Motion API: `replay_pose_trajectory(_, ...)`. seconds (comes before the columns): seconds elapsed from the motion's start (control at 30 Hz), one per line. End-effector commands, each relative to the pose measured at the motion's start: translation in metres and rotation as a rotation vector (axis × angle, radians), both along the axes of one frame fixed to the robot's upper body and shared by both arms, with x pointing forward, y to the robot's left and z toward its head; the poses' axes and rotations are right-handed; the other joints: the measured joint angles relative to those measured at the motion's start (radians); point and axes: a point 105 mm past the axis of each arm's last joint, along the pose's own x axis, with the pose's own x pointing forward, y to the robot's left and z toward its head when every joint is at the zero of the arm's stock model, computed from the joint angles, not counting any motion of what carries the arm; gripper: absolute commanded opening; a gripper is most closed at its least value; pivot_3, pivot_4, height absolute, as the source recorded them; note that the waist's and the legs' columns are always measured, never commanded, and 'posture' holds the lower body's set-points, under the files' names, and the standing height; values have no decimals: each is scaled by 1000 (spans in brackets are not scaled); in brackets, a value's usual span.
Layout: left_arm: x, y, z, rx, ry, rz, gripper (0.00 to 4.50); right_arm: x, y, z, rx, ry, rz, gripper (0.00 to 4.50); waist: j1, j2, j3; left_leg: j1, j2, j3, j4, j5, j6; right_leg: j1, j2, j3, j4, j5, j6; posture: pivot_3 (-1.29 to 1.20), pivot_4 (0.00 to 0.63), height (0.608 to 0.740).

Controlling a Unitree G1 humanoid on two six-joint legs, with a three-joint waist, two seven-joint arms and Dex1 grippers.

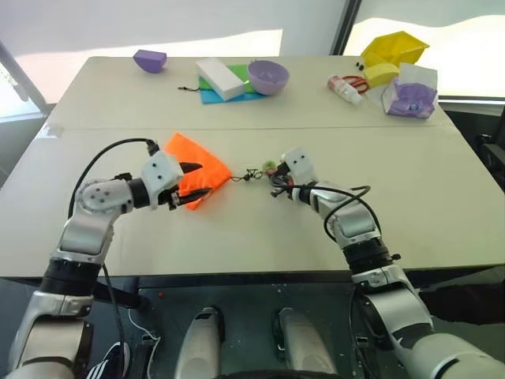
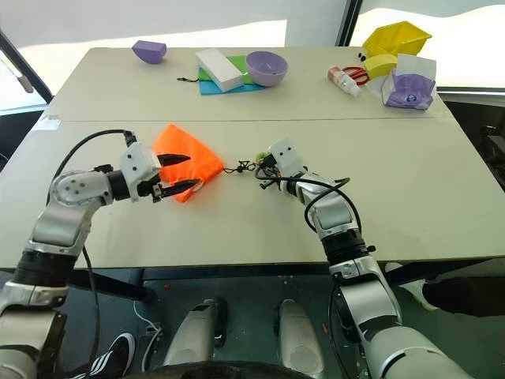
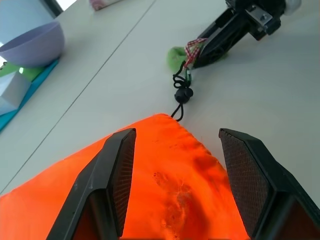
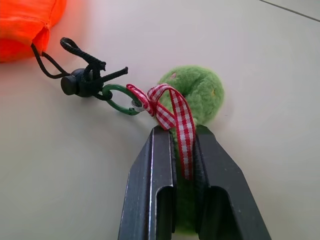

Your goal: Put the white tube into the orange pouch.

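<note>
On the left of the bench (image 1: 442, 205), the left gripper (image 1: 192, 181) hangs with its 2 black fingers (image 3: 111, 175) spread wide, 1 on either side of the orange pouch (image 1: 199, 171), holding nothing. The pouch lies flat on the bench near its middle, gathered neck pointing toward the right arm. From that neck a thin dark cord (image 4: 45, 62) runs through a black cord stopper (image 4: 77, 84) to a small green ring (image 4: 120, 102), which carries a red-and-white checked ribbon (image 4: 172, 112) and a fuzzy green tassel (image 4: 197, 92).

The white tube lies near the far edge of the bench, not inside the pouch.

Just right of the pouch, the right gripper (image 4: 184, 142) is closed narrow on the checked ribbon, with the green tassel held between its fingertips and resting on the bench.

Along the far edge, from left to right, stand a purple cup (image 1: 150, 60), a white rectangular block (image 1: 220, 78) lying on green and blue sheets (image 1: 209, 93), a lilac bowl (image 1: 268, 76), a small tube with red markings (image 1: 345, 88), a clear bag with purple contents (image 1: 411, 96) and a yellow bin (image 1: 394, 49).
</note>
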Motion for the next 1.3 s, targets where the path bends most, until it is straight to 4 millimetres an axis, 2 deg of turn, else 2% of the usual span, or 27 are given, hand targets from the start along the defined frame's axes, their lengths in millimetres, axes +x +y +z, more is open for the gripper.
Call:
replay_pose_trajectory(0.03,10,-18,2,0,1,-76,2822,-3,4,-3,3,5,14,0,2,0,0,0,0,0,0,0,0,1,0,0,0,0,0,0,150,740)
replay_pose_trajectory(0.27,38,-42,-1,-72,273,-175,2822,0,10,-1,10,-15,-1,0,-5,0,0,0,0,-1,1,0,0,0,2,0,0,1,2,0,150,740)
replay_pose_trajectory(0.33,38,-43,-16,108,265,-223,2822,1,10,-1,7,-22,-4,0,-10,0,0,0,0,-1,1,0,0,0,3,0,1,2,4,0,150,740)
replay_pose_trajectory(0.47,48,-61,-8,113,324,-235,2822,1,13,-1,7,-30,-8,0,-10,0,0,-1,1,-2,0,0,0,0,3,0,1,2,4,0,150,740)
replay_pose_trajectory(0.53,50,-60,-19,197,350,-223,2822,1,14,-1,11,-34,-8,0,-12,0,0,-1,0,-2,1,0,0,0,3,0,0,2,4,0,150,740)
replay_pose_trajectory(0.6,55,-61,-21,209,360,-194,2822,1,15,-1,12,-35,-9,0,-17,0,0,-1,0,-2,1,0,0,0,2,0,0,2,4,0,150,740)
replay_pose_trajectory(0.7,61,-69,-18,157,370,-152,2822,0,16,-2,10,-34,-14,0,-20,0,0,-1,0,-2,1,0,0,0,3,0,1,1,5,0,150,740)
replay_pose_trajectory(0.8,62,-68,-25,192,379,-139,2822,0,15,-2,11,-35,-20,0,-24,0,0,-1,0,-2,0,0,0,0,3,0,1,1,5,0,150,740)
replay_pose_trajectory(0.9,63,-71,-27,148,407,-119,2822,-1,15,-3,10,-34,-23,0,-24,0,0,-1,0,-2,0,0,0,0,3,-1,2,1,6,0,150,740)
replay_pose_trajectory(1.3,62,-68,-36,115,461,-91,2822,0,21,2,11,-51,-12,0,-24,0,0,0,0,-3,1,0,0,0,3,-1,5,1,7,0,150,740)
